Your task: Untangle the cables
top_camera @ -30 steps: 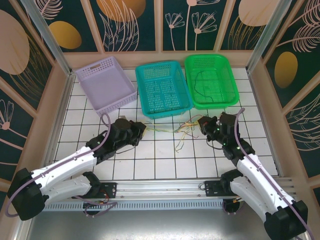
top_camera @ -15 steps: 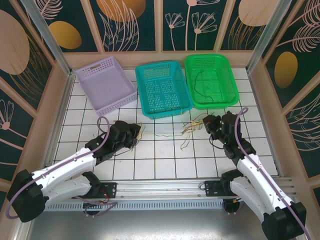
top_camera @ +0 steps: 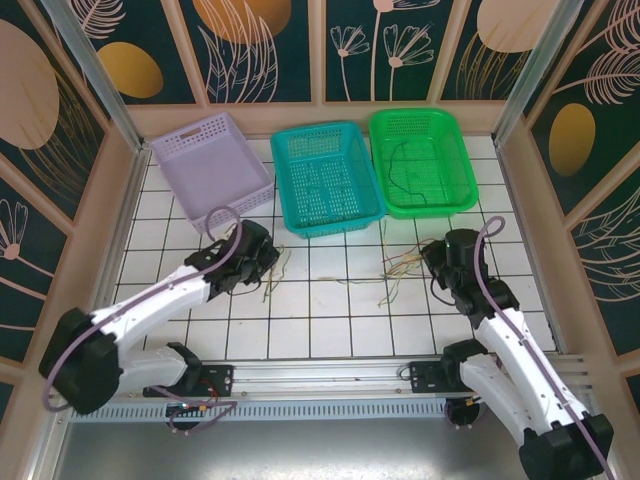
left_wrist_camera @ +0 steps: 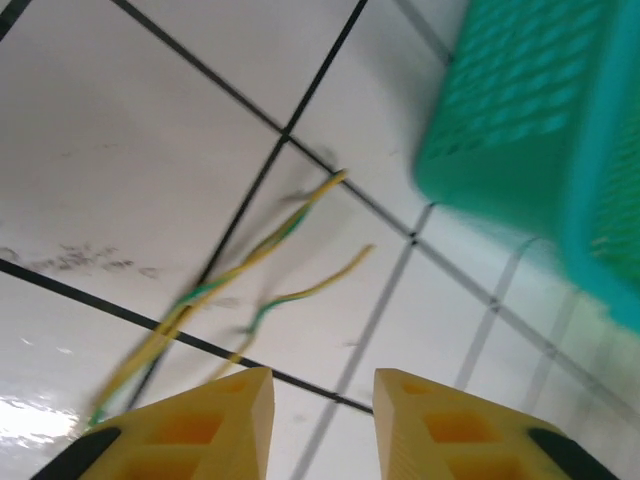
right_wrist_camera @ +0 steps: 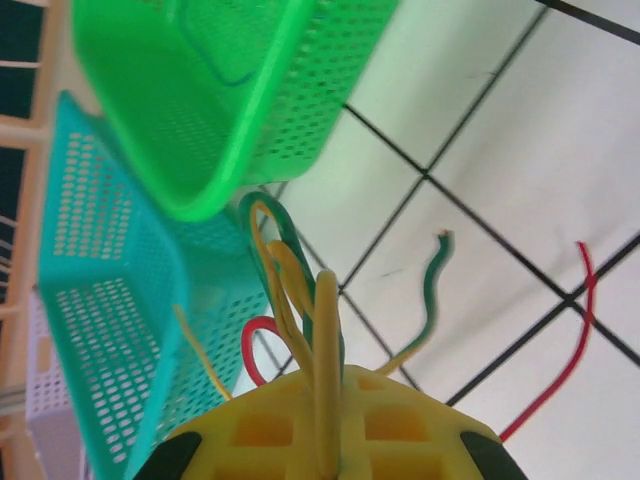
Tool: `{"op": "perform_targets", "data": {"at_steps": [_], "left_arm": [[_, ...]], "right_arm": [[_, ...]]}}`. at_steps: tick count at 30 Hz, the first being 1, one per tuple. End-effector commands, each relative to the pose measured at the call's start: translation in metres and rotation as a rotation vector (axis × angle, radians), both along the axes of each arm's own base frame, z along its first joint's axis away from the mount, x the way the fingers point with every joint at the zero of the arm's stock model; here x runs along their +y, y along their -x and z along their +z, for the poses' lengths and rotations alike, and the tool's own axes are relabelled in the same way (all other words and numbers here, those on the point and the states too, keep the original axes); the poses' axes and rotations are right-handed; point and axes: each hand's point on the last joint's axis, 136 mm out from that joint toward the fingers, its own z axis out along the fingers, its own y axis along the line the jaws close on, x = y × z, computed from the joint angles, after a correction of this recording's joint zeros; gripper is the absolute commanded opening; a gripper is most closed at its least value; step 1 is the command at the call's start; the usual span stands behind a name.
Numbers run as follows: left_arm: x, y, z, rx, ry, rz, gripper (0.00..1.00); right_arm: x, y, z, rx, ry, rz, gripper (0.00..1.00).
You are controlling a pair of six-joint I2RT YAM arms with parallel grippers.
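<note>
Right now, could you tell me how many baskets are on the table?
3: a lilac basket far left, a teal basket in the middle, a green basket on the right. None looks hidden.

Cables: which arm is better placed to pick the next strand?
Left, probably. The left gripper stands open with yellow-green strands lying loose just ahead; the right gripper is shut on the bundle, anchoring it.
</note>
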Motion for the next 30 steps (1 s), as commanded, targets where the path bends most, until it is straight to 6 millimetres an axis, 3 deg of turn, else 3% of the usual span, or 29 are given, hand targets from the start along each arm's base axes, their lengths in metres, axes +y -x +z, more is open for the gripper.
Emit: {"op": "perform_targets", "data": {"at_steps": [1,4,5,9,11,19,23,27,30], "left_arm": [[-0.005,0.007,-0.02,0.049,-0.147,-0.244,0.28],[0.0,0.005,-0.033,0.067,-0.238,-0.307,0.27],[0.003,0.005,-0.036,0.066,-0.269,-0.323,0.27],[0.01,0.0,-0.047,0.05,-0.37,-0.394,0.28],[0.008,-0.002,-0.051,0.041,-0.395,-0.444,0.29],[0.0,-0.02,-0.061,-0.003,-0.479,-0.556,0.35],[0.005,-0.025,-0.07,0.016,-0.536,-0.564,0.35],[0.0,-0.024,-0.082,0.025,-0.521,-0.586,0.32],[0.006,-0.021,-0.091,0.048,-0.546,-0.575,0.3]], "right_arm": [[-0.002,-0.008,-0.027,0.061,-0.048,-0.003,0.0],[-0.005,-0.01,-0.044,0.117,-0.061,0.016,0.0],[-0.006,-0.009,-0.048,0.138,-0.056,0.02,0.04],[-0.013,-0.006,-0.045,0.163,-0.001,0.04,0.44],[-0.014,-0.006,-0.036,0.152,0.024,0.058,0.51],[-0.006,-0.007,0.001,0.083,0.05,0.146,0.54],[0.002,-0.008,0.018,0.048,0.038,0.181,0.53],[0.011,-0.006,0.027,0.031,0.023,0.204,0.51],[0.014,-0.006,0.031,0.021,0.017,0.214,0.51]]}}
